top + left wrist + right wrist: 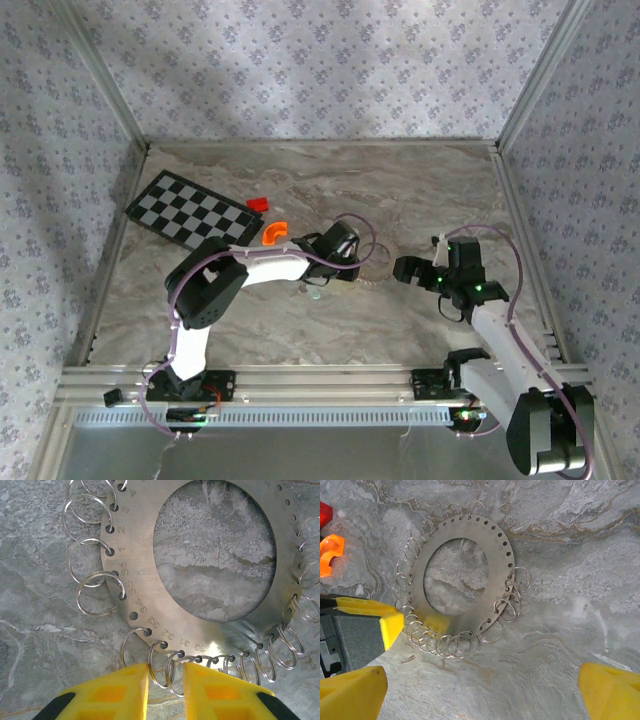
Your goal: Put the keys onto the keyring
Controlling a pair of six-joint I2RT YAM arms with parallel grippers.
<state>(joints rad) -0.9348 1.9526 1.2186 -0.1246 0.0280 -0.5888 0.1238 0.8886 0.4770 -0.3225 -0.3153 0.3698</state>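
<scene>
The keyring (pixel 140 570) is a flat silvery ring plate with numbered holes and a fringe of small wire split rings; it lies flat on the marble and also shows as the keyring (pixel 465 580) and the keyring (pixel 374 282). My left gripper (pixel 166 680) stands at its rim, yellow fingers a narrow gap apart, with two of the small split rings (pixel 170 672) in that gap. The left gripper (pixel 350 262) sits mid-table. My right gripper (pixel 482 695) hangs wide open above bare marble, just short of the plate. A tiny pale piece (pixel 316 294), perhaps the keys, lies below the left arm.
An orange curved plastic bit (pixel 275 232) and a small red block (pixel 258 203) lie behind the left arm, next to a checkerboard (pixel 195 210). Metal rails and papered walls bound the table. The left finger (pixel 390 622) sits at the plate's left edge.
</scene>
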